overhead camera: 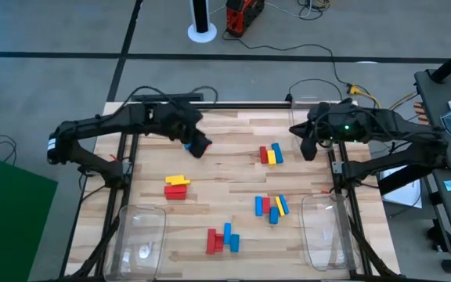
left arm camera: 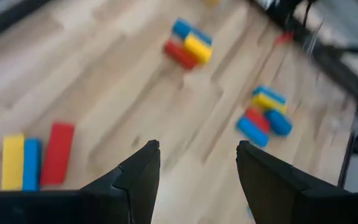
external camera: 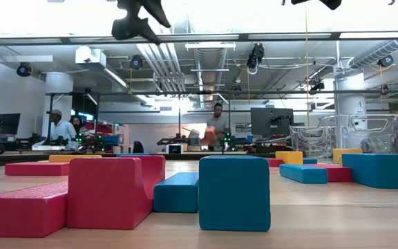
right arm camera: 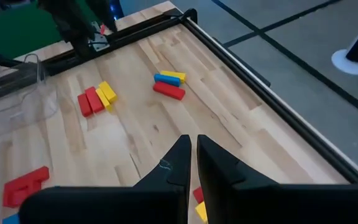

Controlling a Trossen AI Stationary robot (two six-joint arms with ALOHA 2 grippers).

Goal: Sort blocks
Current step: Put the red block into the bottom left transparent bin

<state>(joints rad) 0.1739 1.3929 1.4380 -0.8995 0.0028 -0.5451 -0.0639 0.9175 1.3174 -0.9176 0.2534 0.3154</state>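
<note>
Along the bottom edge of the high view, both clear bins, left bin (overhead camera: 141,235) and right bin (overhead camera: 327,233), look empty, no block inside as far as I can tell. So sorting reads as not started, or barely.

Blocks sit in five mixed clusters on the table (overhead camera: 225,172):
- bottom centre: red/blue cluster (overhead camera: 222,239), nearest the low camera
- lower right of centre: mixed cluster (overhead camera: 272,207), red, blue, yellow
- left of centre: yellow/red stack (overhead camera: 177,187)
- upper right of centre: far cluster (overhead camera: 271,154), red, yellow, blue
- upper centre-left: mixed cluster by the left gripper, red, blue, yellow

Colours are mixed in every cluster, all left to do.

Left gripper (overhead camera: 197,146) hovers upper centre-left, above the table, fingers spread wide, holding nothing. Right gripper (overhead camera: 308,148) hangs at the upper right table edge, fingers nearly closed together, nothing between them.

Neither claw touches a block.
</note>
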